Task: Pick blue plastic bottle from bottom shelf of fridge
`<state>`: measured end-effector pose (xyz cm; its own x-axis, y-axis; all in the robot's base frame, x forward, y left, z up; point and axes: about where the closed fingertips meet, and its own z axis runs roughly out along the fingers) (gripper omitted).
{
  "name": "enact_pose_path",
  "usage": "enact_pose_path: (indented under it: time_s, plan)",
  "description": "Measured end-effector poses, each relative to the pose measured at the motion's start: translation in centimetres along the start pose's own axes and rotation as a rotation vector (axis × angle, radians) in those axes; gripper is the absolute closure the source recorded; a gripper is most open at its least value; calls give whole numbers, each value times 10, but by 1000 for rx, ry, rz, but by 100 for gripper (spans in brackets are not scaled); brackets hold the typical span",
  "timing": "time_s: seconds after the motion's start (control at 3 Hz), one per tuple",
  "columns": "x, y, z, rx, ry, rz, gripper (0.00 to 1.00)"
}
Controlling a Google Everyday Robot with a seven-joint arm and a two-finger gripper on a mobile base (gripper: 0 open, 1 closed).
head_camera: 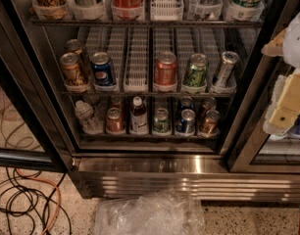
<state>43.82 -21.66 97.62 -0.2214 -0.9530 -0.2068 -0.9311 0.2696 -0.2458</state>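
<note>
Noted: bottle (pixel 138 115) stood upright on btm shelf (pixel 145 137) of fridge (pixel 150 176), flanked by cans (pixel 114 120). At far right, gripper (pixel 287 109) held well apart from it; grip state can't be told.

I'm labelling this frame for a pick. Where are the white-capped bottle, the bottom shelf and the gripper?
Bottle (pixel 138 117): camera view, on its dark body.
Bottom shelf (pixel 145 136): camera view, on its front rail.
Gripper (pixel 288 106): camera view, at the right edge, on its pale body.
</note>
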Motion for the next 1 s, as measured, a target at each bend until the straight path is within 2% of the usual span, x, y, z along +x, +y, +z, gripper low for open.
enact_pose_path:
  time_s: [0.33,0.67,1.0]
  plan:
    - [0,0,0,0,0,0,18]
    - [-1,0,-4,22,-5,7,16]
    - [11,13,32,-17,-80,143,0]
